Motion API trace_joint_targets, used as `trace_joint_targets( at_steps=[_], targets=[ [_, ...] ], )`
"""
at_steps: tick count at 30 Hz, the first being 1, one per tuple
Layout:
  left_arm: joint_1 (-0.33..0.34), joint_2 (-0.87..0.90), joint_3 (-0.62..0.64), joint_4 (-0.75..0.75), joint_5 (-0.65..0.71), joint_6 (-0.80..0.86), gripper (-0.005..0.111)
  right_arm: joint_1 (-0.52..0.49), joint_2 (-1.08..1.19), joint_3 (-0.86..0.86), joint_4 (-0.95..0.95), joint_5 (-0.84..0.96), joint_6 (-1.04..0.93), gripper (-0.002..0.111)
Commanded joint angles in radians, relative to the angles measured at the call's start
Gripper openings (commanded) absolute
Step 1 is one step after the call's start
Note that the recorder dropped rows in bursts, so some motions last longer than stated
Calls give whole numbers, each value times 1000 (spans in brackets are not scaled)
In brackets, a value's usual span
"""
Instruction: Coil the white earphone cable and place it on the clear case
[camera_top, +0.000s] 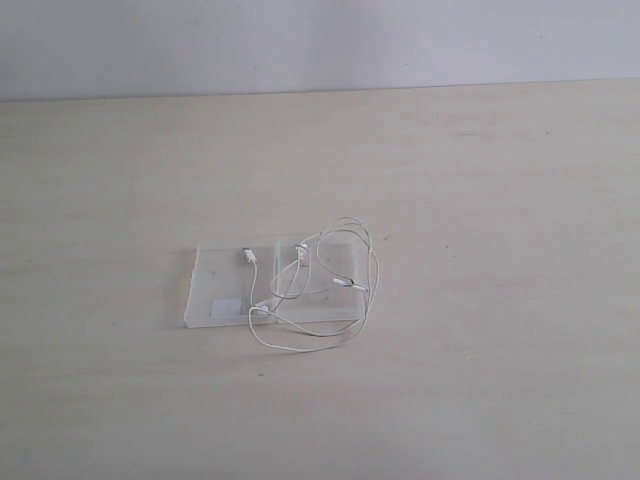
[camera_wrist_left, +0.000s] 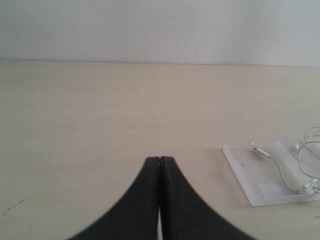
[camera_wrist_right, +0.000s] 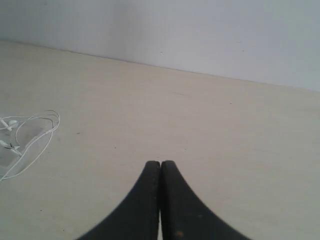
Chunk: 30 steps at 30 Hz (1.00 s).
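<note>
The clear case (camera_top: 215, 285) lies open and flat in the middle of the table, its small white label (camera_top: 226, 308) on the left half. The white earphone cable (camera_top: 355, 235) rests in loose loops over the case's right half, spilling past its right and front edges; a small plug end (camera_top: 248, 256) lies on the left half. In the left wrist view the case (camera_wrist_left: 245, 172) and cable (camera_wrist_left: 280, 172) show off to one side. The left gripper (camera_wrist_left: 159, 159) is shut on nothing. The right gripper (camera_wrist_right: 160, 163) is shut and empty too, with the cable loops (camera_wrist_right: 35, 140) far off. Neither gripper appears in the exterior view.
A pale wooden table (camera_top: 480, 180) spreads around the case, ending at a plain white wall (camera_top: 320, 40) at the back.
</note>
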Motion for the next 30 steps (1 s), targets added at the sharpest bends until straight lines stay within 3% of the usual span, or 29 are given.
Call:
trace_joint_targets(
  at_steps=[1,30],
  targets=[
    [3,-5,3,-2,-3,4,0,-2,-6,5,-7,-4,54,0],
    [3,-5,3,-2,-3,4,0,-2,-6,5,-2,-6,77,0]
  ],
)
